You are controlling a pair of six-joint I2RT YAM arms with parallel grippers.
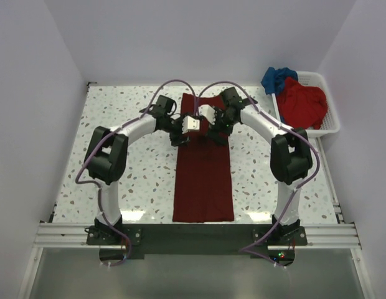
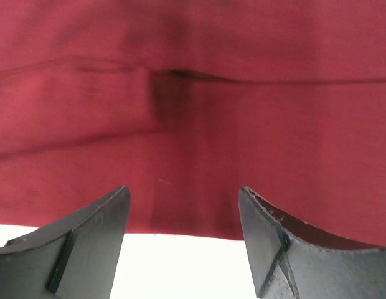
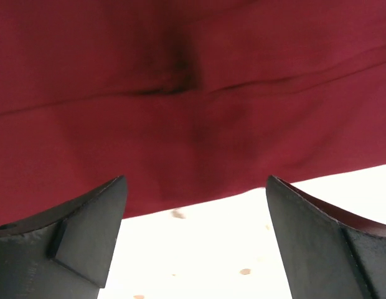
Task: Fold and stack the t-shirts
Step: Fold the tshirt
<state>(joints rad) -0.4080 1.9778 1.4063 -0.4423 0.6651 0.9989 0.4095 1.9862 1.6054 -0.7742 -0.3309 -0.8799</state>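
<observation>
Maroon t-shirt (image 1: pixel 203 180) is lying flat as a long narrow strip down centre of table (image 1: pixel 131 124). L gripper (image 1: pixel 179 137) is sitting over strip's left edge, R gripper (image 1: pixel 219 134) over its right edge, both at far half. Both are showing jaws apart, nothing clamped; contact w/ cloth can't be told. Red t-shirt (image 1: pixel 302 103) and blue t-shirt (image 1: pixel 277 78) are lying in white basket (image 1: pixel 327 124), far right.

Part of the maroon shirt (image 1: pixel 203 180) is hidden under the left gripper (image 1: pixel 180 138) and the right gripper (image 1: pixel 216 134). In both wrist views it is cut off by three edges. The blue shirt (image 1: pixel 277 78) is partly covered by the red shirt (image 1: pixel 302 103).
</observation>
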